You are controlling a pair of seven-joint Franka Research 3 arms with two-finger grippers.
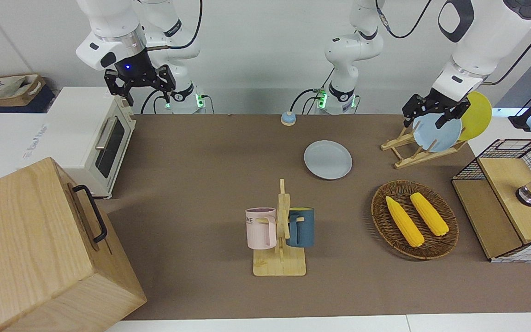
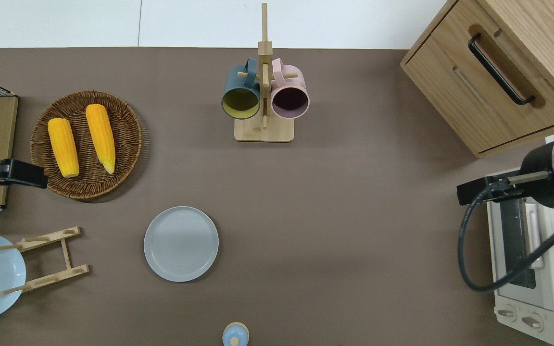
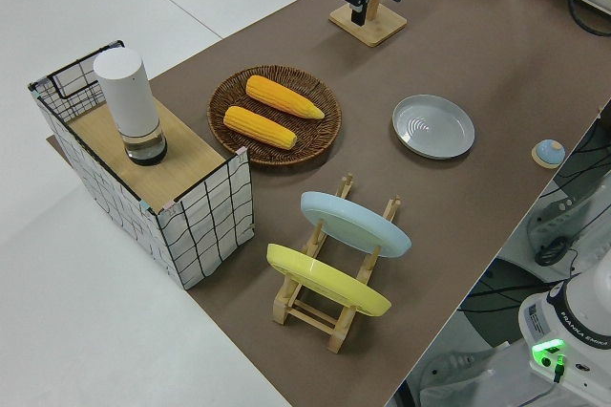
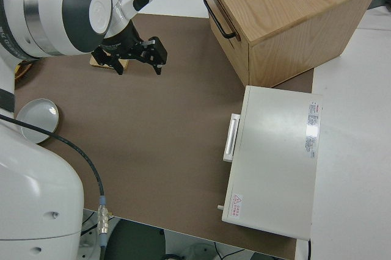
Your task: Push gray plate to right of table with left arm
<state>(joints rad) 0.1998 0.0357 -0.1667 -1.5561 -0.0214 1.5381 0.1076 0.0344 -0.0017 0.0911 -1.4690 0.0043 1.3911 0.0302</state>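
Gray plate (image 1: 328,159) flat on desk (image 1: 201,184), between rack (image 1: 424,147) and bell (image 1: 288,119). Left tool (image 1: 433,113) open, empty, up by rack. Right tool (image 1: 140,83) open, parked. Pink mug (image 1: 261,228) reads "ME".

- Wicker basket (image 2: 128,120) with two corn cobs (image 2: 63,147), near the desk's left-arm end.
- Wooden dish rack (image 1: 415,147) holding a light-blue plate (image 1: 437,132) and a yellow plate (image 1: 477,114).
- Mug tree (image 2: 264,86) with a dark blue mug (image 2: 241,91) and a pink mug (image 2: 289,91).
- White toaster oven (image 1: 91,138) and wooden drawer cabinet (image 1: 39,253) at the right-arm end.
- Wire-sided box (image 3: 205,211) carrying a white cylinder (image 3: 127,101).
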